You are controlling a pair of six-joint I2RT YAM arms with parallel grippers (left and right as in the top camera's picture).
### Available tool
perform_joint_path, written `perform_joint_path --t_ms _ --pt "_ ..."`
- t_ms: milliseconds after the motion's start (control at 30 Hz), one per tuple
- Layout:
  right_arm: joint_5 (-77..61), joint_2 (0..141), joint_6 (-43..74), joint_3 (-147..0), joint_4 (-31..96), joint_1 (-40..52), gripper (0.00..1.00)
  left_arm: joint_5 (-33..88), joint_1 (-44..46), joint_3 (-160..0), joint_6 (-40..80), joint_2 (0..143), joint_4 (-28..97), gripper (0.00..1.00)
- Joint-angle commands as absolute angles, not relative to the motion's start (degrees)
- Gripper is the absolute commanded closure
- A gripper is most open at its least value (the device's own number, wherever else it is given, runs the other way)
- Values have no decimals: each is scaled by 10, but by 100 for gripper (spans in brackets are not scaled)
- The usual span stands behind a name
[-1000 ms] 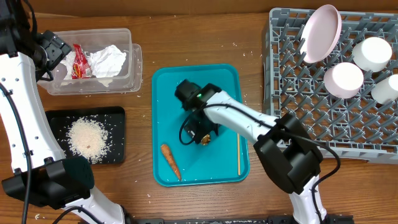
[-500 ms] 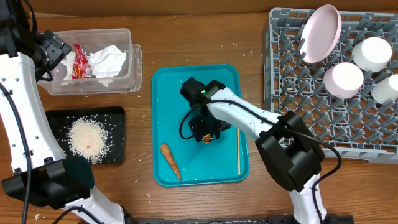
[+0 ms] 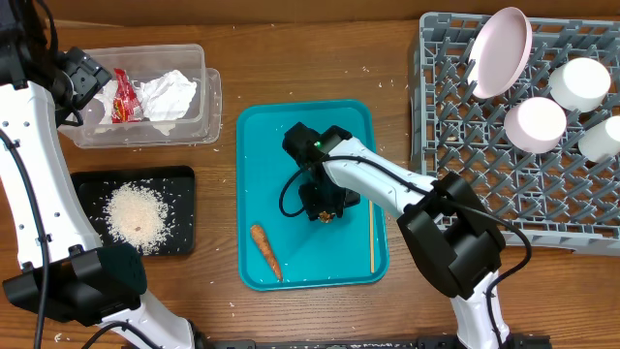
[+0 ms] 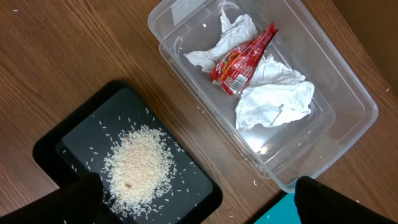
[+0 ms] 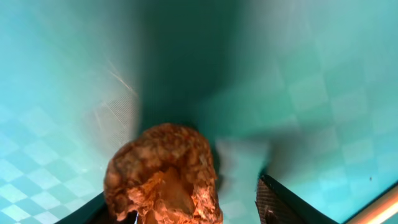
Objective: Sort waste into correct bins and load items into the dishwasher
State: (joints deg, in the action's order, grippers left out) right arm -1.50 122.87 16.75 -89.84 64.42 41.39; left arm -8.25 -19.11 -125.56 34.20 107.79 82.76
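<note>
On the teal plastic serving tray (image 3: 262, 145) in the middle of the wooden desk (image 3: 291, 58), the right claw (image 3: 325, 206) points down at a lumpy brown piece of food (image 5: 163, 174). In the right wrist view its two fingers stand apart on either side of the lump. A strip of bare teal shows between the lump and the finger on the right of that view, so the lump is not clamped. Whether the other finger touches it cannot be told.

A small orange carrot (image 3: 265, 251) lies near the tray's front left corner. A thin wooden stick (image 3: 371, 237) lies along its right edge.

The left claw (image 4: 202, 199) hangs over the desk's left side, its fingers spread wide with nothing between them. Below it, a clear rectangular plastic tub (image 4: 348, 87) holds a red snack wrapper (image 4: 242, 56) lying on crumpled white tissue (image 4: 277, 102). Just beside the tub, a shallow black rectangular tray (image 4: 46, 149) carries a heap of loose white rice grains (image 4: 138, 165).

At the right, the large grey plastic dish rack (image 3: 455, 116) holds a round pale pink plate (image 3: 501, 51) standing on edge. Near the plate in the rack are two small white bowls (image 3: 536, 124) and a small white cup (image 3: 603, 139).
</note>
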Motion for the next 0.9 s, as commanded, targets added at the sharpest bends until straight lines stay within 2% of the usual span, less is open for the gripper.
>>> perform_joint_path --t_ms 0,133,267,467,733,867 --pt "9 1245 201 -927 669 416 41 -90 -187 -1258 347 1080 828 0" --pt "25 1245 216 -971 711 415 51 -90 -187 -1258 347 1080 828 0" --pt "25 1245 217 -999 724 415 54 -90 -187 -1258 347 1080 828 0" --pt "52 1245 215 -997 723 411 44 -90 -187 -1258 347 1080 828 0" --pt "-27 1245 213 -958 693 408 38 -90 -187 -1258 347 1080 828 0" --pt "-28 1245 251 -935 682 408 37 -90 -187 -1258 347 1080 828 0"
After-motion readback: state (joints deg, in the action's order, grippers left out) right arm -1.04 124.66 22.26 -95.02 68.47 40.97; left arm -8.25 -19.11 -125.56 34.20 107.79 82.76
